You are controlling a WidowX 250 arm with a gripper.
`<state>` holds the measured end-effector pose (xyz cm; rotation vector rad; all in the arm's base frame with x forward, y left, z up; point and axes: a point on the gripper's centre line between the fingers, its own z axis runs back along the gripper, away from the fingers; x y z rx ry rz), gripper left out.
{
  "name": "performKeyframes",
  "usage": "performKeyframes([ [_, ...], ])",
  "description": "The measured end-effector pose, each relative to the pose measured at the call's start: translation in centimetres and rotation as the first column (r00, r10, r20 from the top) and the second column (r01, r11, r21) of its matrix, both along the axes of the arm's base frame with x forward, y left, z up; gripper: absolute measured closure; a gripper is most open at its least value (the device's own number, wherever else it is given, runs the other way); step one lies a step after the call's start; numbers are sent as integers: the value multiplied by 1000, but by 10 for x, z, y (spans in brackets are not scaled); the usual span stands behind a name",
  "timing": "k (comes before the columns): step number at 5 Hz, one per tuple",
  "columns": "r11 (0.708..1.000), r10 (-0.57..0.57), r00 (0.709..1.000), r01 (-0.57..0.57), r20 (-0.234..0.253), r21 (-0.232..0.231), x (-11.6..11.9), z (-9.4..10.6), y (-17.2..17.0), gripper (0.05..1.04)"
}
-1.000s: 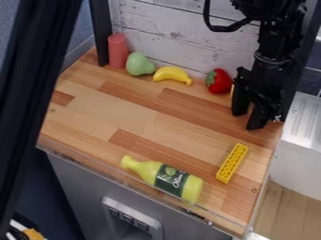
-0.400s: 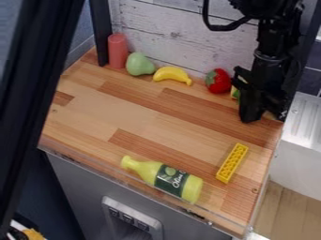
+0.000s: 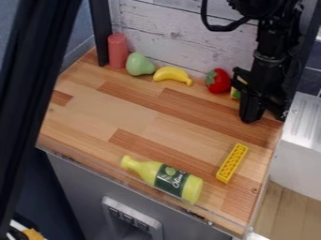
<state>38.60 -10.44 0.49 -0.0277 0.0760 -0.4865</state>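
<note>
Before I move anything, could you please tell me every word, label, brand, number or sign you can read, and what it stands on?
"Olive": white script on the dark label of the yellow-green bottle.
Writing after "Olive": too small to read.
Any marks on the small dark squares of the gray panel: too small to read.

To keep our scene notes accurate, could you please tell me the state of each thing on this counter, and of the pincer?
Pincer, pointing down
Green-and-yellow object, partly hidden, state unclear
Toy strawberry, whole
Toy banana, whole, lying down
Toy pear, whole
Red cylinder, upright
Long yellow toy brick, lying flat
Toy olive-oil bottle, lying on its side
</note>
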Motion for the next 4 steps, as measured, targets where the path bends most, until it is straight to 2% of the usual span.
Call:
performKeyframes([
  [1,996,91,995,-90,-36,16,-1,8,-1,1030],
  [2,966,256,965,-253,-63,43,2,27,-4,1030],
  [3,892,449,888,-442,-95,92,0,47,-3,1030],
  [4,808,588,804,-579,-85,110,-1,70,-3,1030],
])
